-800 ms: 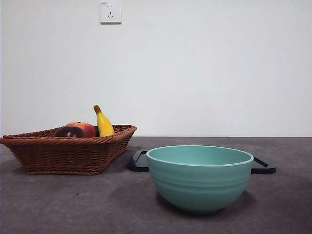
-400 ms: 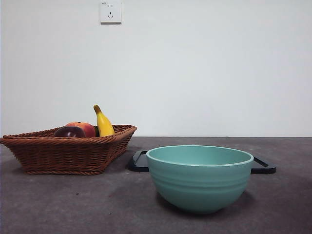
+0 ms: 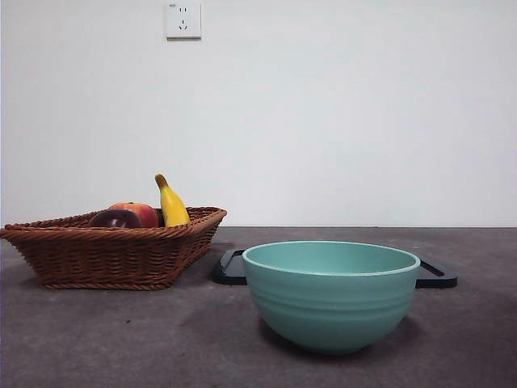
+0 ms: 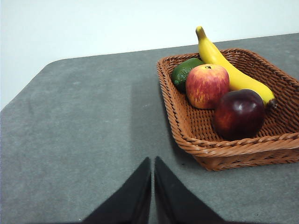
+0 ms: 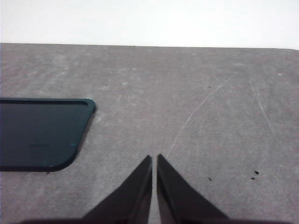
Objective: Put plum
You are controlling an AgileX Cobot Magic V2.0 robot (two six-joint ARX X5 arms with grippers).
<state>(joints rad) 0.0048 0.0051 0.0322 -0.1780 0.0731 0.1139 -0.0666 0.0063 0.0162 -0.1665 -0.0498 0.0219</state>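
Observation:
The dark maroon plum [image 4: 239, 113] lies in a woven brown basket [image 4: 219, 154], at the corner nearest my left gripper; in the front view the plum [image 3: 115, 218] peeks over the basket's rim [image 3: 113, 232] at the table's left. My left gripper [image 4: 153, 161] is shut and empty, hovering over bare table short of the basket. My right gripper [image 5: 154, 158] is also shut and empty, above bare table beside a dark tray [image 5: 42, 135]. Neither arm shows in the front view.
The basket also holds a red-orange fruit [image 4: 207, 85], a yellow banana [image 4: 229, 67] and a green fruit [image 4: 184, 72]. A teal bowl [image 3: 331, 295] stands near the front, right of the basket, with the dark flat tray [image 3: 436, 275] behind it.

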